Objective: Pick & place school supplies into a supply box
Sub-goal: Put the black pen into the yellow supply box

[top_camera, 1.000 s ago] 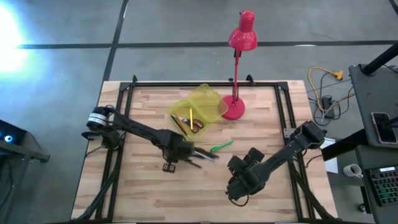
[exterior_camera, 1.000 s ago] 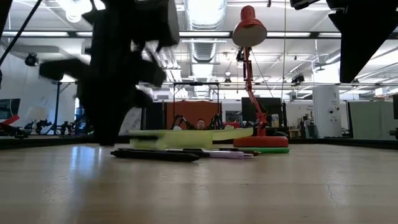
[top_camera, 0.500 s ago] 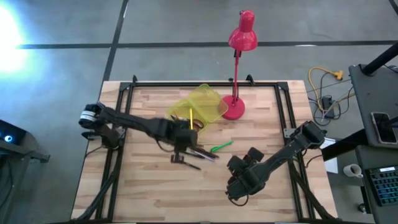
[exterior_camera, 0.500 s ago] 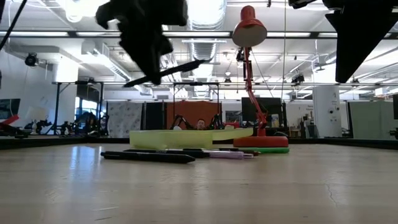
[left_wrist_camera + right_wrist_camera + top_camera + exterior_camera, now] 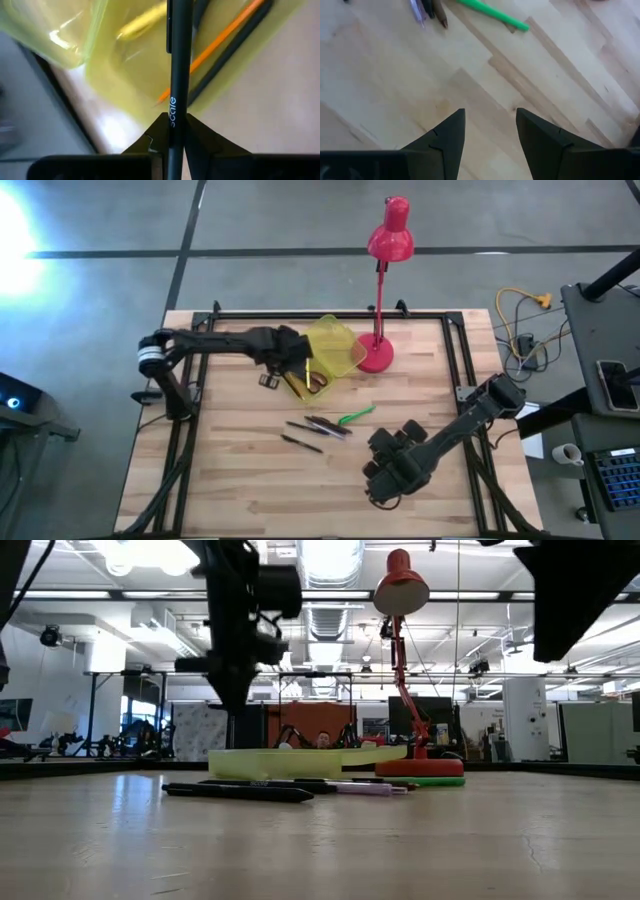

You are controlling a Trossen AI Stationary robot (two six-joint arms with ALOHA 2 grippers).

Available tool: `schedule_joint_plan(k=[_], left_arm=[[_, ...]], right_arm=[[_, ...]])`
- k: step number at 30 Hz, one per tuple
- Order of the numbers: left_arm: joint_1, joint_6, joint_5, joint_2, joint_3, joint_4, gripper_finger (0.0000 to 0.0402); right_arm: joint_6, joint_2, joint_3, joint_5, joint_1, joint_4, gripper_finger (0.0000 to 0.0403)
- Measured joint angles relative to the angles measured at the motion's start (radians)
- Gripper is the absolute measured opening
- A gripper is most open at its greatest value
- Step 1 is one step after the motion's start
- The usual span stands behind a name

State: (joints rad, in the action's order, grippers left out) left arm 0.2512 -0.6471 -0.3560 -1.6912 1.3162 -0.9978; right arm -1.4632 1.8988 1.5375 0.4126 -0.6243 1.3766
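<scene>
Over the open translucent yellow-green plastic pencil case (image 5: 318, 358) at the back centre of the pale wooden plank table (image 5: 240, 490), the left gripper (image 5: 291, 356) now hangs with its fingers closed tight on a slim black pen (image 5: 176, 75) with pale lettering on the barrel; a second ago it was low at mid-table among the loose items, and half a second ago it was lifting this pen clear. By my judgement the carry is complete and only the release into the tray remains. The left wrist view shows the pen's barrel running out over the case's glossy, see-through tray, where an orange pencil (image 5: 220, 42), a yellow one and a dark one already lie; the high view also shows small red-handled scissors (image 5: 316, 382) inside. Left on the table are a dark pen (image 5: 301, 443), a small cluster of dark pens (image 5: 327, 426) and a bright green pen (image 5: 356, 416), all thin, smooth and straight. The right gripper (image 5: 385, 470) waits near the table's front right, fingers well apart and holding nothing. A red metal desk lamp (image 5: 381, 290) stands just beside the case's hinged lid.
</scene>
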Motion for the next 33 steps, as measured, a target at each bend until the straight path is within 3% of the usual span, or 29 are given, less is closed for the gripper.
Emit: schedule_joint_plan(k=[3,8,12,18,23,30,33], left_arm=[[0.008,-0.105,-0.045,-0.031,-0.011,0.072,0.0025],[0.007,-0.118,-0.041,-0.08,-0.011,0.244,0.0037],[0.007,-0.082,-0.04,-0.107,-0.012,0.223,0.0054],[-0.007,0.094,-0.042,-0.096,-0.013,0.137,0.0095],[-0.09,0.349,-0.036,0.006,0.0,0.095,0.0113],[-0.33,0.667,-0.009,0.172,-0.021,0.109,0.0114],[-0.445,0.783,-0.009,0.196,-0.031,0.119,0.0114]], right_arm=[[0.0,0.0,0.0,0.015,0.001,-0.009,0.0169],[0.04,0.0,0.0,0.013,0.0,-0.02,0.0169],[0.05,0.0,0.0,0.009,0.001,-0.026,0.0169],[0.087,0.0,0.0,0.006,0.001,-0.047,0.0169],[0.251,0.0,-0.001,0.004,0.027,-0.176,0.0169],[0.474,0.004,-0.022,0.003,0.105,-0.364,0.0169],[0.642,0.004,-0.033,-0.063,0.144,-0.509,0.0169]])
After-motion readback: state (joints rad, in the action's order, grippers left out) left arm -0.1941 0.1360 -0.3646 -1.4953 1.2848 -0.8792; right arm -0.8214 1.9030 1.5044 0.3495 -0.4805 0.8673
